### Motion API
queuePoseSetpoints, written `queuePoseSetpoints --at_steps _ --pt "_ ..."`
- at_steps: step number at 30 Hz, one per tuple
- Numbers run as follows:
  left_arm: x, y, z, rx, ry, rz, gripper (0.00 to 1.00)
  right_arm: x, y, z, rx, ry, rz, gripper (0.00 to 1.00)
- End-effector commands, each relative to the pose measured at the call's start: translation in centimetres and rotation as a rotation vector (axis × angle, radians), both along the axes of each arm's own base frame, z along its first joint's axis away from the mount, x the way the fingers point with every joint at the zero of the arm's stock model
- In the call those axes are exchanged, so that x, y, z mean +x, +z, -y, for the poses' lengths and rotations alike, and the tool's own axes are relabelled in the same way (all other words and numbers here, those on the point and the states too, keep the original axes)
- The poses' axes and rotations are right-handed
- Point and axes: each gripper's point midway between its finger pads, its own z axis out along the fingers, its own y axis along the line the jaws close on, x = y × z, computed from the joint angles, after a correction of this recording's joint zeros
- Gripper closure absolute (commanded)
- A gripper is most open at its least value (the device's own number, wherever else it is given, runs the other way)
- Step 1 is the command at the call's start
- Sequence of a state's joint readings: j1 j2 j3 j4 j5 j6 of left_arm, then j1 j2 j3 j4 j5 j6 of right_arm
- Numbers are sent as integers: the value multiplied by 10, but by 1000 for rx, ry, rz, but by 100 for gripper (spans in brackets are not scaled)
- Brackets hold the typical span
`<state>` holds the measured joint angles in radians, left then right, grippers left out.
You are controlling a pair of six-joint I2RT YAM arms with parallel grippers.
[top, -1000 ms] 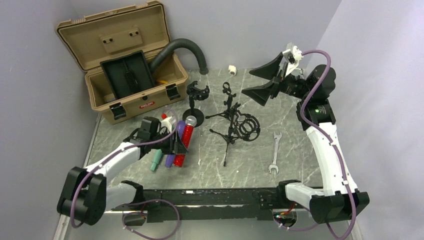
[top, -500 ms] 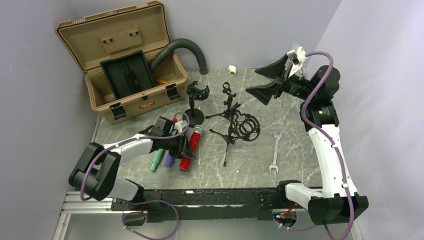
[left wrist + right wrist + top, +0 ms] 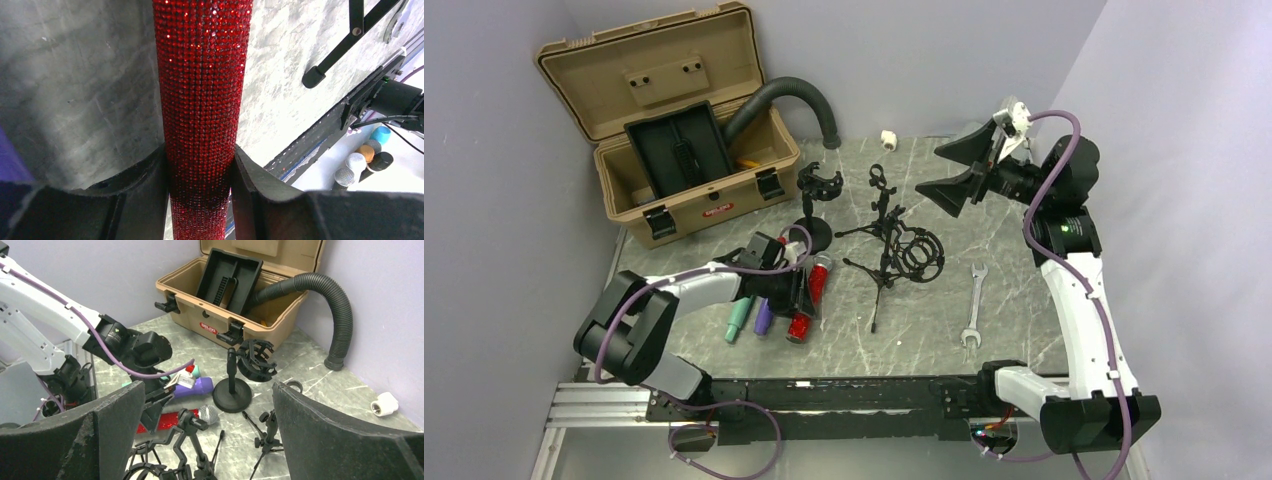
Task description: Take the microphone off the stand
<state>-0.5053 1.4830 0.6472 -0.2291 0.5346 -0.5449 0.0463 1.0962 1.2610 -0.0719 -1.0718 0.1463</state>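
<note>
Left claw (image 3: pixel 200 167) is clamped on the red rhinestone microphone (image 3: pixel 202 85) at mid-barrel. The mic lies low over the tabletop (image 3: pixel 1014 300), out of the clip, just beside the stand (image 3: pixel 815 236). Right claw (image 3: pixel 952 172) is raised, gaping, holding nothing. We judge the mic rigid and head-heavy, its bumpy stones grippy. A barrel hold suits it; we'd avoid the mesh head.

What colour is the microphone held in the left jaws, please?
Glittery red microphone, clearest in left wrist view.
</note>
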Motion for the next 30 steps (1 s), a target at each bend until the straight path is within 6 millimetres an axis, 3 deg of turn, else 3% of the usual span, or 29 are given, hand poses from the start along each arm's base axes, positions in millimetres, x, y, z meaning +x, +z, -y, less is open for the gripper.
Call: queuePoseSetpoints --at_steps 1,7,20,23,30 --pt "9 -3 0 52 23 34 65 -9 2 4 -36 -10 67 0" --pt "10 -6 0 69 10 29 62 -11 -9 5 -72 -12 44 0" --pt "14 6 -2 69 -9 116 28 -17 -44 14 -135 -22 11 1" --pt "15 16 1 45 -27 151 23 -14 -51 20 -149 -52 -4 1" --pt "19 61 12 -65 -134 330 10 16 -70 63 -129 -262 -96 4"
